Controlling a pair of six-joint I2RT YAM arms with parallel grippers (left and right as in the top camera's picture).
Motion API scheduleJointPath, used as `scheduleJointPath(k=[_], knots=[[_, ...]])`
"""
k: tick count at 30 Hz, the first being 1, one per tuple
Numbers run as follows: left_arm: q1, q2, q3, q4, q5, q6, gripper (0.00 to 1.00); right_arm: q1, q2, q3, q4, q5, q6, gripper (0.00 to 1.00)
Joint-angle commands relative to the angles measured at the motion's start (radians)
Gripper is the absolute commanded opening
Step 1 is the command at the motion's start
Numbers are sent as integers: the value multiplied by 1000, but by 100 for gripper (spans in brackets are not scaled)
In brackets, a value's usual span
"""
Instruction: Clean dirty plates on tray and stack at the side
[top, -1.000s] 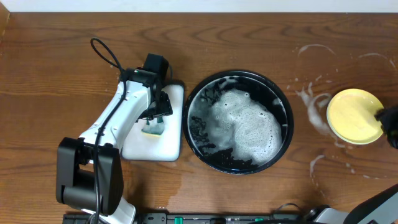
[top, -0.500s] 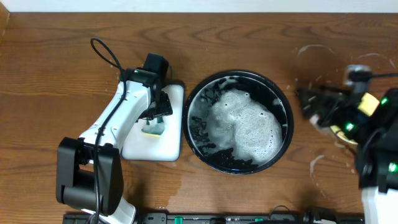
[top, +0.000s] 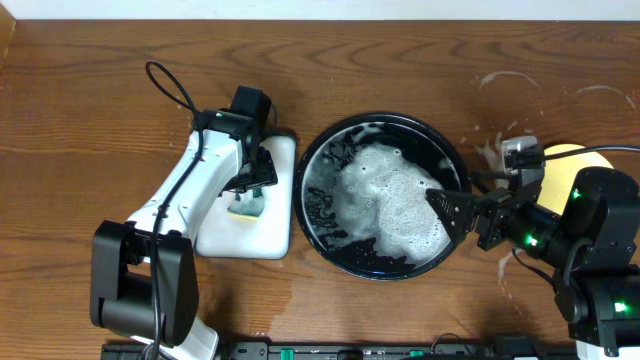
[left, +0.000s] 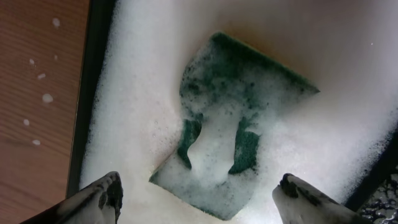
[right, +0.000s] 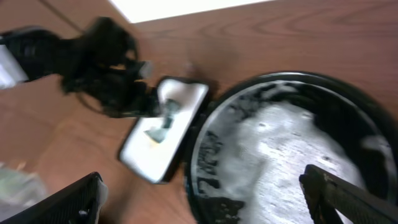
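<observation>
The black tray (top: 312, 160) sits mid-table, filled with white foam; it also shows in the right wrist view (right: 208, 149). A pale yellow plate (top: 560, 153) lies on the table to the right, mostly hidden behind my right arm. No mint-green plates are visible. My right gripper (top: 462, 215) is open and empty over the tray's right rim; its fingers frame the right wrist view (right: 208, 196). My left gripper (top: 250, 190) is open and hovers just above the green sponge (left: 242, 124), fingers apart on either side (left: 199, 193).
The white rectangular dish (top: 275, 235) left of the tray holds the foamy sponge and also shows in the right wrist view (right: 140, 149). White foam streaks (top: 500, 165) mark the wood around the yellow plate. A black cable (top: 165, 80) loops behind the left arm.
My right arm has swung left, from the yellow plate at the right edge to the tray's right rim. The plate stays on the table. The left arm has not moved.
</observation>
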Motion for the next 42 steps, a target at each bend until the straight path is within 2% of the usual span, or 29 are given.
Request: scheduleJointPath(k=[1,5,8,24,35,42], knots=[[1,-12,8,-2,-10,6,81,15,-11,5,6,206,-53,99],[1,-12,8,-2,-10,6,81,40,-97,-72,79,448,-134,99],[1,-12,8,-2,-10,6,81,45,-212,-199,169,532,-174,99],[1,-12,8,-2,-10,6,81,54,-798,-766,291,720,-175,99],[1,-12,8,-2,-10,6,81,56,-809,-981,700,719,-174,99],[1,-12,8,-2,-10,6,81,56,-808,-987,711,712,-171,99]])
